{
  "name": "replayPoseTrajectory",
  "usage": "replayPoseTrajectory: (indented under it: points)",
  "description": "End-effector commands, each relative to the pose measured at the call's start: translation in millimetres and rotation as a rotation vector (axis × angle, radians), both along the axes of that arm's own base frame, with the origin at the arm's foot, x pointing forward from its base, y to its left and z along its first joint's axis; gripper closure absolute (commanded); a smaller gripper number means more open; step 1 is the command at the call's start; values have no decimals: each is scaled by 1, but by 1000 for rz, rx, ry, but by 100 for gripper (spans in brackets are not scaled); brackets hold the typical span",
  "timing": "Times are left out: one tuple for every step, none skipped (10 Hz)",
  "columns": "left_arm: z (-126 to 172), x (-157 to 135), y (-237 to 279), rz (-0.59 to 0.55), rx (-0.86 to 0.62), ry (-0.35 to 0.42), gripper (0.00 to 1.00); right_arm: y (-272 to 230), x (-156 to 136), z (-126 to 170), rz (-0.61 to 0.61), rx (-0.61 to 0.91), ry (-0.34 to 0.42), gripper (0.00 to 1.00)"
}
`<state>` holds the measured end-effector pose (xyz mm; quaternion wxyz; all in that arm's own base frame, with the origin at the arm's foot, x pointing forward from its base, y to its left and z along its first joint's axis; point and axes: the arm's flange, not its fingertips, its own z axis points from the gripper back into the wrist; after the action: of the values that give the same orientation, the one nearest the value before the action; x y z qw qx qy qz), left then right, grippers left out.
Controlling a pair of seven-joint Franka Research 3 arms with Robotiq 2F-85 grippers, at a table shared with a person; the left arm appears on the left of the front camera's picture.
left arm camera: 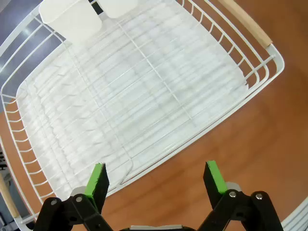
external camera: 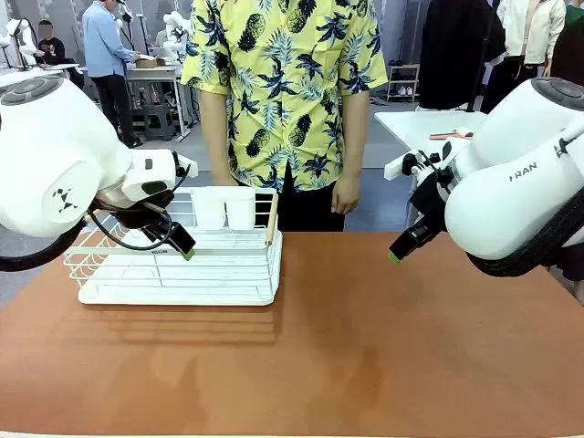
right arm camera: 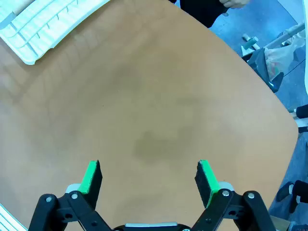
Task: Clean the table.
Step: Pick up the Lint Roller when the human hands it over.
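The reddish-brown table (external camera: pixel 365 347) stretches across the front view with a bare right half. My left gripper (external camera: pixel 185 250) hangs over the near right part of a white wire dish rack (external camera: pixel 182 274). In the left wrist view that gripper (left arm camera: pixel 156 177) is open above the rack's edge (left arm camera: pixel 202 130), with nothing between its green pads. My right gripper (external camera: pixel 396 255) hovers above the table's right half. Seen from its own wrist, the right gripper (right arm camera: pixel 148 174) is open over bare tabletop (right arm camera: pixel 154 106).
Two white cups (external camera: pixel 225 207) stand at the back of the rack, one of them a cup (left arm camera: pixel 70 19) in the left wrist view. A person in a yellow patterned shirt (external camera: pixel 283 82) stands at the far edge, hand (external camera: pixel 345 194) hanging. A white-topped table (external camera: pixel 424 123) stands behind on the right.
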<state>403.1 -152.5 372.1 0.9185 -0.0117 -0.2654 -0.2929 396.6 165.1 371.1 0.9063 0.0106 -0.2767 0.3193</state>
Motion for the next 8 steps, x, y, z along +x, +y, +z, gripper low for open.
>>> replayPoseTrajectory:
  points:
    - [0, 0, 0, 0, 0, 0, 0, 0, 0, 0, 0, 0, 0, 0]
    - [0, 0, 0, 0, 0, 0, 0, 0, 0, 0, 0, 0, 0, 0]
    - [0, 0, 0, 0, 0, 0, 0, 0, 0, 0, 0, 0, 0, 0]
    - [0, 0, 0, 0, 0, 0, 0, 0, 0, 0, 0, 0, 0, 0]
    - [0, 0, 0, 0, 0, 0, 0, 0, 0, 0, 0, 0, 0, 0]
    - [0, 0, 0, 0, 0, 0, 0, 0, 0, 0, 0, 0, 0, 0]
    - [0, 0, 0, 0, 0, 0, 0, 0, 0, 0, 0, 0, 0, 0]
    - [0, 0, 0, 0, 0, 0, 0, 0, 0, 0, 0, 0, 0, 0]
